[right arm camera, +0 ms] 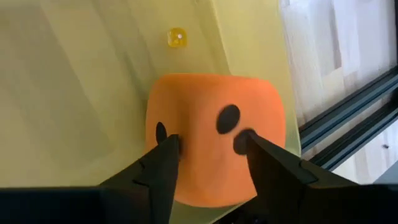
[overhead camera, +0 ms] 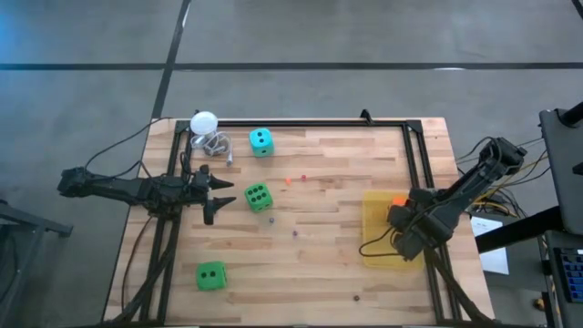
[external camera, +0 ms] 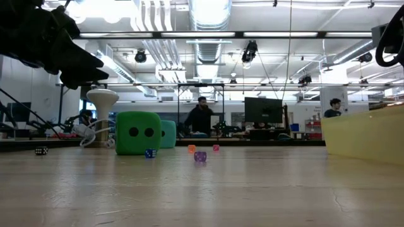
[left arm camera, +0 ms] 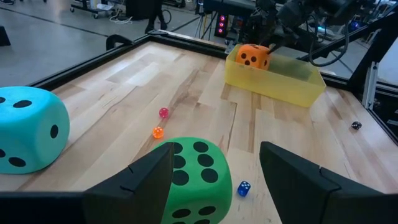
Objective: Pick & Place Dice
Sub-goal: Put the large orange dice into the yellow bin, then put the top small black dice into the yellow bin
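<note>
While the right gripper [right arm camera: 208,155] hangs over the yellow bin [overhead camera: 375,239] at the table's right side, the orange-red die [right arm camera: 214,134] sits between its two fingers, over the bin's floor. Fingers stand just at the die's face, one on either side of two dark pips; grip or release cannot be told from the wrist view. From the left wrist view, the orange-red die shows at the bin's rim under the right arm. A tiny yellow die [right arm camera: 177,37] lies on the bin floor past the big one.

Left gripper [overhead camera: 217,193] waits over the table's left part, jaws spread wide and holding nothing. Just beyond its fingertips sits a bright green die [overhead camera: 258,197], on the wood, not touched. Teal die [overhead camera: 260,140] rests toward the far edge, near the white ball [overhead camera: 204,122] on its coiled stand. Second green die [overhead camera: 210,276] lies near the front left corner, well apart from the rest.

Small scattered dice on the boards: an orange one [left arm camera: 158,132], a pink one [left arm camera: 163,112], a blue one [left arm camera: 244,188], a black one [left arm camera: 356,125] near the front edge.
</note>
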Available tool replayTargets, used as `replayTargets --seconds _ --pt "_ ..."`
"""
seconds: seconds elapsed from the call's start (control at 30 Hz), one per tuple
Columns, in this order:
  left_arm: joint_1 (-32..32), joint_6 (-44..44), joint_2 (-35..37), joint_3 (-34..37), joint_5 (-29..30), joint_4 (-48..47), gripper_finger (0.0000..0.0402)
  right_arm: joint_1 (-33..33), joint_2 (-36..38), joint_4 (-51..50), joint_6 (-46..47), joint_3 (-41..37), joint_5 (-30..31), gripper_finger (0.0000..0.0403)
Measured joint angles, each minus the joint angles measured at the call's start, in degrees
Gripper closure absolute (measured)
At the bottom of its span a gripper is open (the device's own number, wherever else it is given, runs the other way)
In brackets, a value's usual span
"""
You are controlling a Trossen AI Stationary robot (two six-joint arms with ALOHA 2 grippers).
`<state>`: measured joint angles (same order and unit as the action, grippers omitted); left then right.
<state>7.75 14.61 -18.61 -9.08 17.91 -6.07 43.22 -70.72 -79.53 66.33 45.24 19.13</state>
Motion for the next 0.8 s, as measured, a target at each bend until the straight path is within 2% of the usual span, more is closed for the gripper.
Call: replayTargets --seconds 0.23,0.43,0.53,0.6,0.7,0.8 --pt "0.0 0.0 0.0 0.0 0.0 0.0 0.0159 0.0 0.0 0.3 1.4 3.6 -1.7 0.0199" --pt "0.0 0.0 0.0 0.0 0.0 0.0 0.0159 0.0 0.0 1.1 2.7 9.8 -1.6 0.0197" --pt "0.0 0.0 0.0 0.0 0.0 1.6 0.0159 0.0 0.1 5.1 2.4 12.9 -0.3 0.0197" --pt "0.0 0.0 0.0 0.0 0.0 4.6 0.0159 0.0 0.1 9.1 0.5 14.3 2.9 0.0197" --pt "0.0 0.2 0.0 -0.1 -0.6 8.0 0.0159 -0.8 -0.5 16.6 -5.2 15.4 7.3 0.0197" --pt "0.0 0.4 0.0 -1.0 -1.6 6.8 0.0159 -2.2 -2.1 21.6 -10.8 15.5 7.9 0.02"
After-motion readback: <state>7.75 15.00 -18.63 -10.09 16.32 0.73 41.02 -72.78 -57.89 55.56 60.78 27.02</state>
